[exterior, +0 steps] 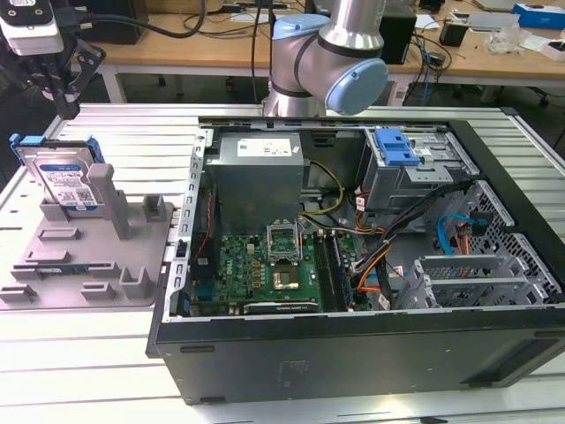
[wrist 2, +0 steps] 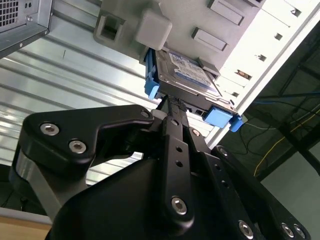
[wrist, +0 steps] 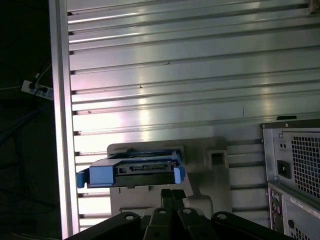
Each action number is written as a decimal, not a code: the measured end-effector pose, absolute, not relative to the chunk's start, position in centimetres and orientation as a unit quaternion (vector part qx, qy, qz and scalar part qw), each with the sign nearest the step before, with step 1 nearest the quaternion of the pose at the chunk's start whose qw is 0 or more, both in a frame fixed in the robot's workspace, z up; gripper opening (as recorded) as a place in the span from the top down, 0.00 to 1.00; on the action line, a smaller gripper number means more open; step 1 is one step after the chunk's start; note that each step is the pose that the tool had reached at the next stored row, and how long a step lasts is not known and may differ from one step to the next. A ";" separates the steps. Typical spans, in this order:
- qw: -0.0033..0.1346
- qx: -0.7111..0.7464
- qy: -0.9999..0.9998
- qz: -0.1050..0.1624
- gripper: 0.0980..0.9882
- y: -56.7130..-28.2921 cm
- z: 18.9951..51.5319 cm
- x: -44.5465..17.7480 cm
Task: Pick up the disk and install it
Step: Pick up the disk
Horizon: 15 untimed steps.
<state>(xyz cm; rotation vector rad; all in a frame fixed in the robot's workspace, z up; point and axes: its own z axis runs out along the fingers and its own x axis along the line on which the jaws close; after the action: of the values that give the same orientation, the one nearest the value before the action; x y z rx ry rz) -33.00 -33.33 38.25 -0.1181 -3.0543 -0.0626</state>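
The disk (exterior: 66,177), a silver drive with a white-and-blue label in a bright blue carrier, leans upright against a post of the grey fixture tray (exterior: 97,265) at the exterior view's left. My gripper (exterior: 64,106) hangs just above the disk's upper edge, its dark fingers shut together with nothing between them. In the second wrist view the gripper (wrist 2: 172,107) points at the edge of the disk (wrist 2: 187,75), close to it. In the first wrist view the disk (wrist: 132,172) stands edge-on just beyond the gripper (wrist: 173,192).
An open computer case (exterior: 353,353) lies on the ribbed metal table (exterior: 115,132), with a motherboard, cables and a grey drive bay with a blue latch (exterior: 395,146) inside. The arm's base (exterior: 305,79) stands behind the case. Desks with clutter are behind the table.
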 end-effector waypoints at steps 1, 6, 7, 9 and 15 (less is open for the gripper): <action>0.042 -0.039 -0.998 -0.020 0.99 -33.3 38.3 -33.0; 0.043 0.004 -0.999 -0.018 0.99 -33.2 38.2 -33.0; 0.043 0.012 -0.999 -0.018 0.99 -33.2 38.2 -33.0; 0.043 0.042 -0.998 -0.016 0.99 -33.2 38.2 -33.0; 0.045 0.118 -0.992 -0.010 0.99 -33.2 38.1 -33.0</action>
<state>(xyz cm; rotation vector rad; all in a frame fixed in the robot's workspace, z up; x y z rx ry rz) -33.02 -33.21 38.14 0.3595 -3.0311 -0.0298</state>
